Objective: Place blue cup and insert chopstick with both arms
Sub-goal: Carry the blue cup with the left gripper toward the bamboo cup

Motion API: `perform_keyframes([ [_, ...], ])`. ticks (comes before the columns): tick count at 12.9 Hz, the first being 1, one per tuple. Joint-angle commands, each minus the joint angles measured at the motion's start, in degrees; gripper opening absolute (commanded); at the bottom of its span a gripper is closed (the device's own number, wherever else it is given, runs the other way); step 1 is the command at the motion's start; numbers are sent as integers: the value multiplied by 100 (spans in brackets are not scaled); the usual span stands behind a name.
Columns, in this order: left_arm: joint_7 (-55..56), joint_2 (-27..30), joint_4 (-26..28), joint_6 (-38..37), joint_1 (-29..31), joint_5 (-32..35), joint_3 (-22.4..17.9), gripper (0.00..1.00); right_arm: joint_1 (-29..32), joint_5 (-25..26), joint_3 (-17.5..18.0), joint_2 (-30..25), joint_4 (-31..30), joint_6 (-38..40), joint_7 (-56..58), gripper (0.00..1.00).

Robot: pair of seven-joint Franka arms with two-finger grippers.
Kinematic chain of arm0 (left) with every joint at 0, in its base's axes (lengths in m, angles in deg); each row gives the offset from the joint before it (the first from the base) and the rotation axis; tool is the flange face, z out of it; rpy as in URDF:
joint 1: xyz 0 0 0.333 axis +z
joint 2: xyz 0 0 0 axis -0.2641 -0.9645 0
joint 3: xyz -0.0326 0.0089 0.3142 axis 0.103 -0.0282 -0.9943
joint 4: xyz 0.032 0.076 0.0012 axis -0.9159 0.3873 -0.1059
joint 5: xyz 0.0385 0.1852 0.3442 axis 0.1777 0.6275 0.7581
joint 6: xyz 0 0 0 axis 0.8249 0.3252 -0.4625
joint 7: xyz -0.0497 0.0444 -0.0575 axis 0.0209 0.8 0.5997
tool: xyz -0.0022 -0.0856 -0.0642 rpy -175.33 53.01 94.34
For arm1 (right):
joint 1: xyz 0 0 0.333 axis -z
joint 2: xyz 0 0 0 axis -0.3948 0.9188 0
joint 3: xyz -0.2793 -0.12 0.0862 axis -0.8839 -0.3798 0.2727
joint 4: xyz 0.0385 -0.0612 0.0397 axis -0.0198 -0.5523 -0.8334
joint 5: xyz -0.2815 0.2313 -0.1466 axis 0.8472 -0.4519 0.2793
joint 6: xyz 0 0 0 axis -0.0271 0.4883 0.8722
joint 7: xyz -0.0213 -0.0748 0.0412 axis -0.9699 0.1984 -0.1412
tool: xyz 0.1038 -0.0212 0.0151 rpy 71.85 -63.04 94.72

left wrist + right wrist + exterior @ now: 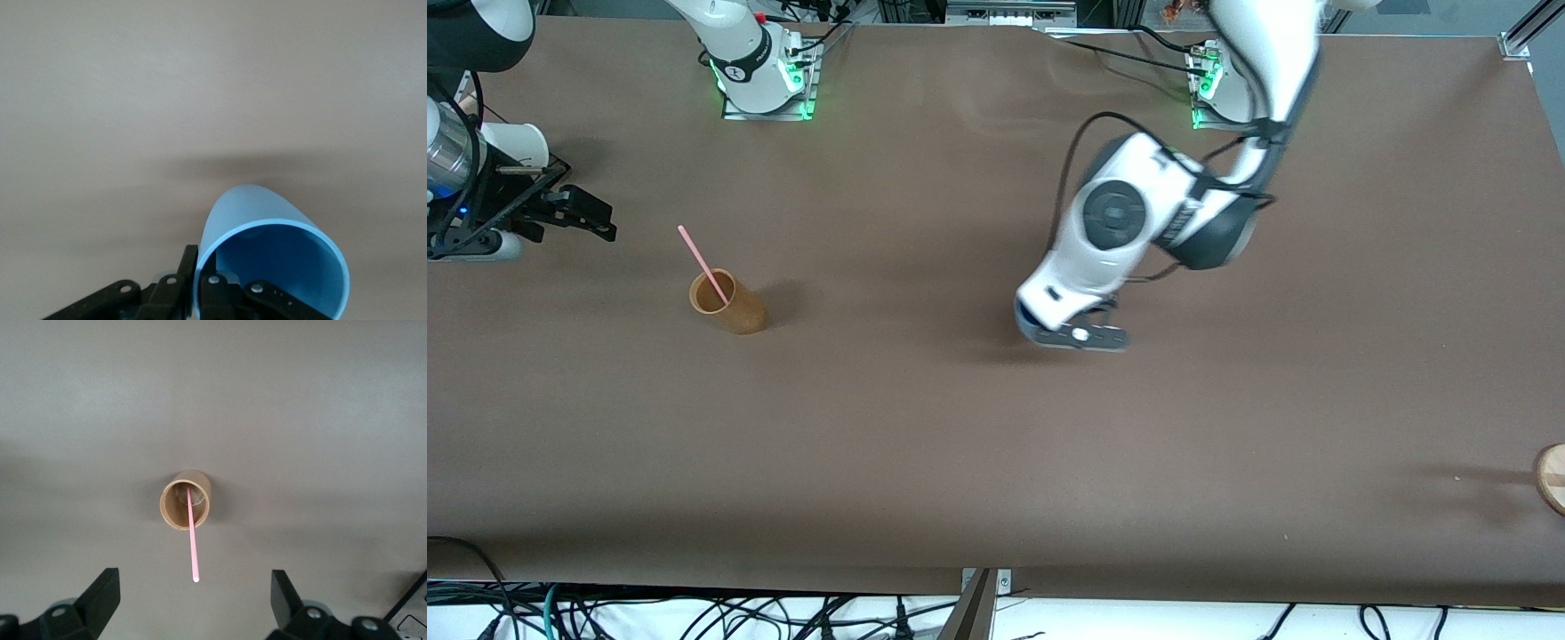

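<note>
left pincer [197, 293]: clamped on the cup's rim, one finger inside and one outside, over the middle of the table [996, 462]. In the front view your arm hides it.
cup [273, 267]: blue, hanging tilted in that grip with its mouth toward the wrist camera. Can't tell if it touches the table yet.
right pincer [193, 603]: wide open, nothing in it, up at the right arm's end of the table, looking down on the tan cup.
stick [703, 252]: pink, leaning in the tan cup [727, 302], top end poking out.
done: you've got the cup in hand, that's about it.
left: stand the cup upright, let go, then pull the stick and drop it into the cup.
</note>
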Motion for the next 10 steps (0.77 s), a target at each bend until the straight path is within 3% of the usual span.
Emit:
perform_keyframes([
  [1,715,-649,-874,-170,-430,-87,-97,0,17,-59,26,36,108,81,-71,100],
  [4,1436,-1027,-1085,58,-852,-87,-97,0,8,-41,26,36,117,54,-71,100],
  [10,1816,-1643,-1306,700,-1187,-78,-97,0,8,-50,35,36,117,46,-71,100],
])
